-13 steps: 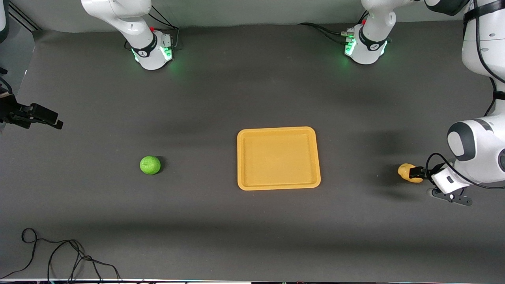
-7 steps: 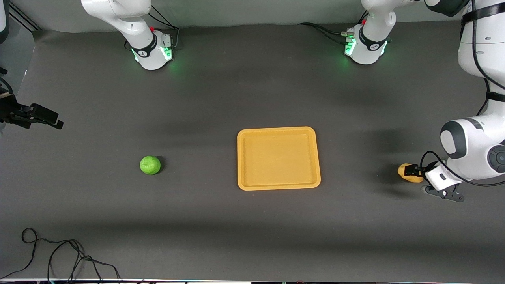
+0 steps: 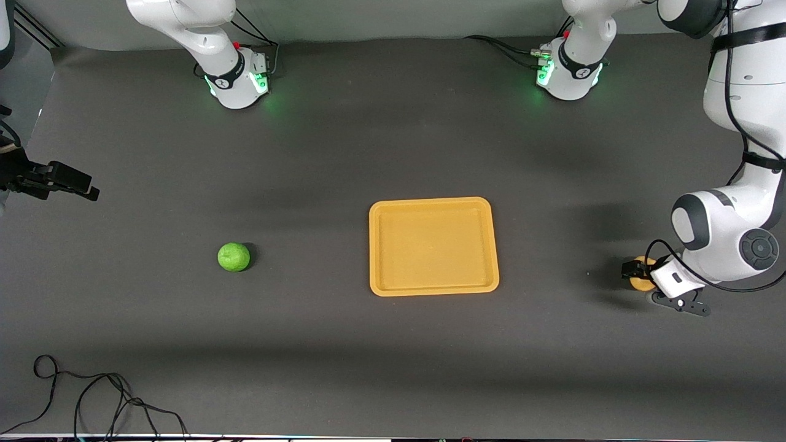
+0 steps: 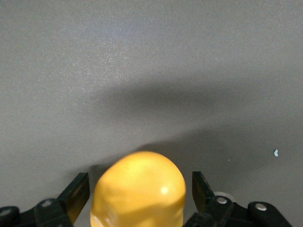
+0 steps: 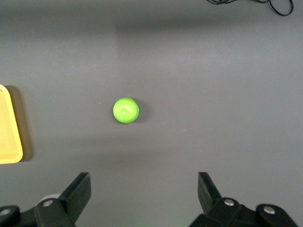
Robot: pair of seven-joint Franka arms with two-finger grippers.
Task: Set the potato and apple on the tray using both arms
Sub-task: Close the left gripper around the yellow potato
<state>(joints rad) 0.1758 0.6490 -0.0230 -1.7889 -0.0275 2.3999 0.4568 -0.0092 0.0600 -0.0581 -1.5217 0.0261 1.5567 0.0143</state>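
The yellow-tan potato [image 3: 643, 285] lies on the dark mat at the left arm's end of the table, mostly covered by my left gripper [image 3: 637, 271]. In the left wrist view the potato [image 4: 138, 198] sits between the two fingers with a thin gap on each side, so my left gripper [image 4: 139, 182] is open around it. The green apple [image 3: 234, 256] rests on the mat toward the right arm's end. My right gripper [image 3: 91, 189] hangs open and empty over that end; its wrist view shows the apple [image 5: 126, 110] well ahead of it [image 5: 144, 187]. The yellow-orange tray [image 3: 433, 205] lies between them.
A black cable [image 3: 92, 393] loops on the mat near the front camera at the right arm's end. Both arm bases [image 3: 239, 83] [image 3: 568, 73] stand at the table's back edge. One end of the tray [image 5: 7, 142] shows in the right wrist view.
My left gripper has slid further over the potato, which now sits deeper between the fingers and is mostly hidden, and the fingers have narrowed slightly. The right arm, apple and tray have not moved.
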